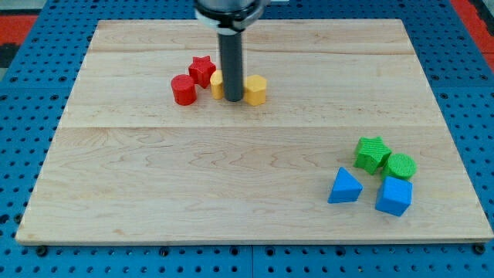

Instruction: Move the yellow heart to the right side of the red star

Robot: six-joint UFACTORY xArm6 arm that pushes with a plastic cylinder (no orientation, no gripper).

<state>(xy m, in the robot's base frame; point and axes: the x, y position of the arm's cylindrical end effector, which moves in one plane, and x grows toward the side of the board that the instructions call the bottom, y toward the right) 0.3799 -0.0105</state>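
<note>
Clawless, my rod holds nothing; my tip (232, 101) sits between two yellow blocks. One yellow block (217, 84), just right of the red star (202, 69), is half hidden, so I cannot tell which is the heart. Another yellow block (256, 89) stands right of the rod.

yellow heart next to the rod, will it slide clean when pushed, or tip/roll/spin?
The yellow heart looks squat and flat-based, so it probably slides rather than tips or rolls. My tip hides part of it, so the contact point is unclear; an off-centre push would likely spin it. It sits close against the red star, which may get nudged along.
</note>
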